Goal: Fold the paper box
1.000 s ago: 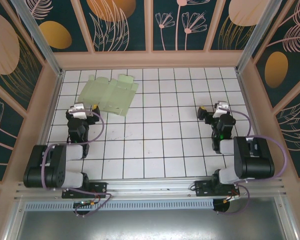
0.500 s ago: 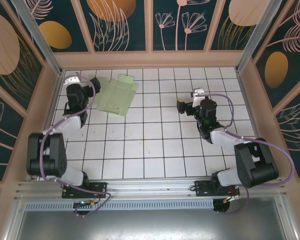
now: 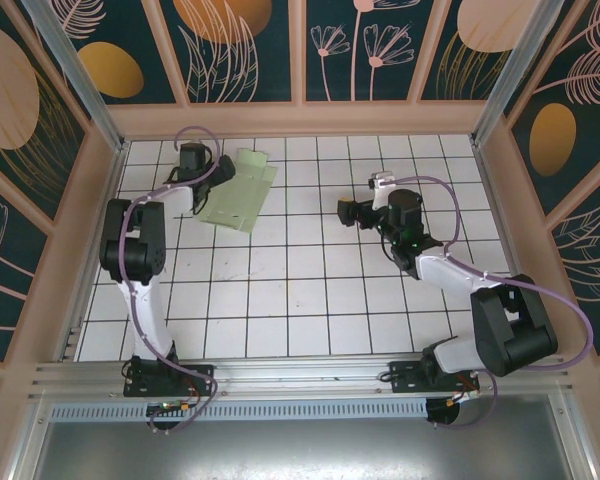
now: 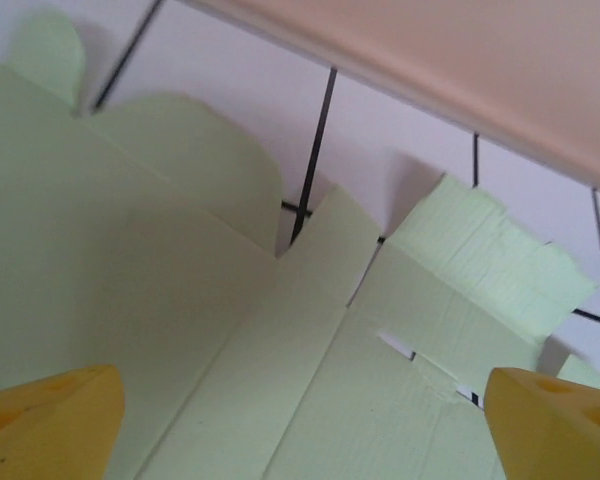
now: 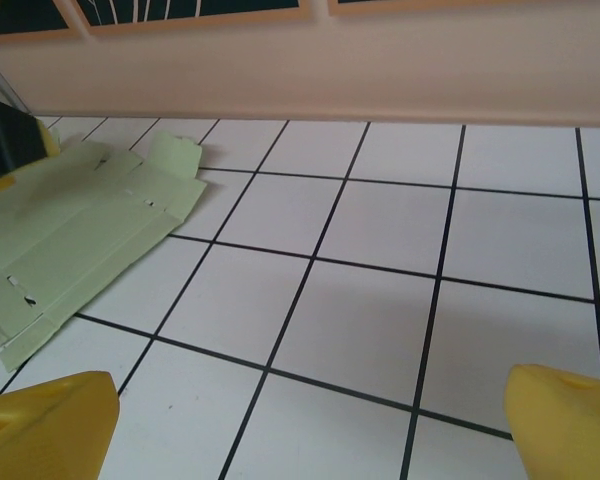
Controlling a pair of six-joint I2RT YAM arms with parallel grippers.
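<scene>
The paper box is a pale green flat cut-out with notched flaps, lying on the tiled table at the far left. My left gripper is over its left part and hides that edge. In the left wrist view the paper box lies flat just below the open left gripper, and the yellow fingertips stand wide apart with nothing between them. My right gripper hovers open over bare tiles near the table's middle, to the right of the paper. From the right wrist, the paper box lies well ahead on the left of the right gripper.
A pink wall runs along the table's far edge, close behind the paper, and side walls close in the left and right. White tiles stretch between the two arms.
My left arm has swung from the near left up to the far left, over the paper. The right arm has reached leftward toward the table's middle. The paper has stayed put.
</scene>
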